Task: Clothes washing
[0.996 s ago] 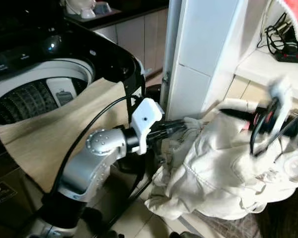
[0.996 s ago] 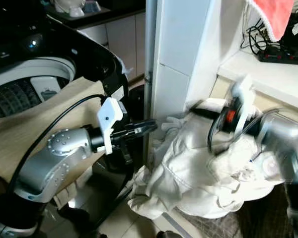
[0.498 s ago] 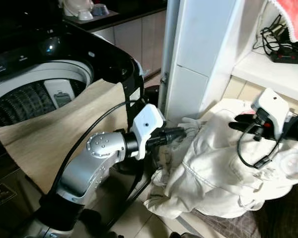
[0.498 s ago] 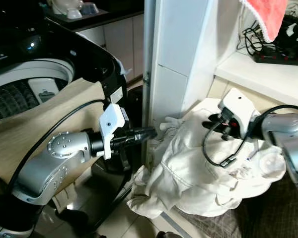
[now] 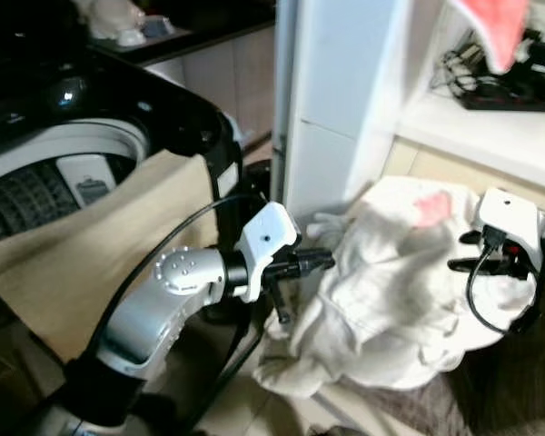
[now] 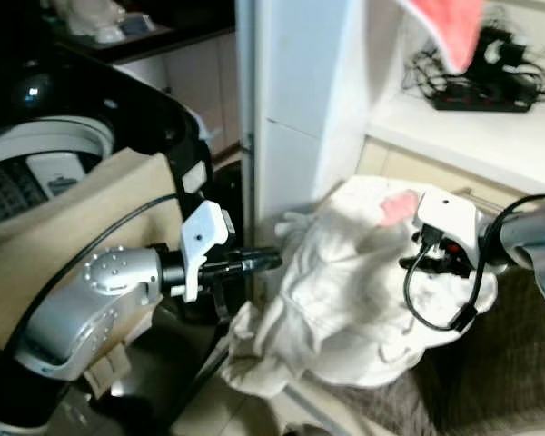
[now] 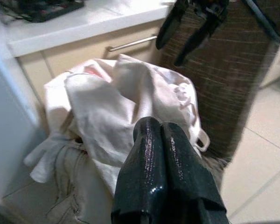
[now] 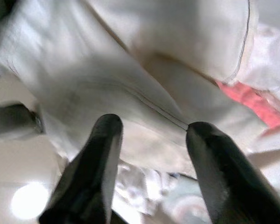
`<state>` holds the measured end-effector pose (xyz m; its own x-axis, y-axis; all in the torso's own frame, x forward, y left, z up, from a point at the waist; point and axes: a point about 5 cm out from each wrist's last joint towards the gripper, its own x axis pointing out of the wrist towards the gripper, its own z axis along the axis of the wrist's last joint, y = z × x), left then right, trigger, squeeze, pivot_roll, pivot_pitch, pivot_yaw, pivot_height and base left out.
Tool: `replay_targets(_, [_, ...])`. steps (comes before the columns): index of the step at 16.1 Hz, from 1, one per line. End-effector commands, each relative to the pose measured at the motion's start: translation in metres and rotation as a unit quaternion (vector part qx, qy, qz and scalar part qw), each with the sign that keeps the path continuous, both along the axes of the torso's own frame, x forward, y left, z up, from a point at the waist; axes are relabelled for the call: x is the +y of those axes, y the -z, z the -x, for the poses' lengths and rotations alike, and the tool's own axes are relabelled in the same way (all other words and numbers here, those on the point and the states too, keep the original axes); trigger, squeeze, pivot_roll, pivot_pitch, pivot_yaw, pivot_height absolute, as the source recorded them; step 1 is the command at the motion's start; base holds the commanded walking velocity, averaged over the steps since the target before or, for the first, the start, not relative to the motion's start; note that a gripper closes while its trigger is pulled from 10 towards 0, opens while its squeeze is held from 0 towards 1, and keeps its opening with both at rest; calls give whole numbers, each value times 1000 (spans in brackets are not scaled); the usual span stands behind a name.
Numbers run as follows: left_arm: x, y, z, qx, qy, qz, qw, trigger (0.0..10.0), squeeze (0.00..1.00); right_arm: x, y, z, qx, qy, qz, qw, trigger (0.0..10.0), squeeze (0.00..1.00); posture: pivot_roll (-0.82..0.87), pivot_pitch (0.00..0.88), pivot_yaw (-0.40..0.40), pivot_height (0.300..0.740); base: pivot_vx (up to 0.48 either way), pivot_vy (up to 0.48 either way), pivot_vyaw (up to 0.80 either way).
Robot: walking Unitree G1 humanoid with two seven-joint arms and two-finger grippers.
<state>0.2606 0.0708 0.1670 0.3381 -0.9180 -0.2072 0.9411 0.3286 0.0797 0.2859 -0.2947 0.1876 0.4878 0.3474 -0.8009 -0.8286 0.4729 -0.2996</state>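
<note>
A heap of white clothes (image 5: 391, 291) with a pink patch (image 5: 431, 207) on top lies over a dark woven hamper (image 5: 513, 372) beside the white pillar. My left gripper (image 5: 325, 261) is shut with nothing in it, its tips at the heap's left edge; the left wrist view has its fingers (image 7: 151, 140) pressed together over the white clothes (image 7: 107, 107). My right gripper (image 5: 461, 252) is open at the heap's right side, its fingertips (image 8: 107, 128) spread just above white fabric (image 8: 144, 60). The top-loading washing machine (image 5: 118, 100) stands open at the left, a beige cloth (image 5: 91, 245) draped over its front.
A white pillar (image 5: 336, 109) rises between the machine and the heap. Behind the heap a white shelf (image 5: 463, 132) carries a power strip with cables (image 5: 504, 91), and a pink cloth (image 5: 495, 27) hangs above it. Tiled floor (image 7: 266, 154) lies beyond the hamper.
The camera has swung a little. My right gripper has drawn back toward the heap's right edge, and a pink patch now shows on top. The left gripper stays shut by the heap.
</note>
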Motion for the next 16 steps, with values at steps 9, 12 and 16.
replay_targets(9, [41, -4, -18, -16, -294, 99, 951, 10000, 0, 51, -20, -22, -281, 126, -258, 916, 10000, 0, -104, 38, -38, 740, 0, 0, 0])
replay_targets(12, [48, -3, -13, -26, -323, 86, 942, 10000, 0, 74, -4, 3, -269, 160, -303, 900, 10000, 0, -111, 33, -39, 740, 0, 0, 0])
replay_targets(16, [34, -4, -11, -7, -276, 98, 956, 10000, 0, 65, 6, -1, -237, 124, -197, 943, 10000, 1000, -141, 43, -13, 740, 0, 0, 0])
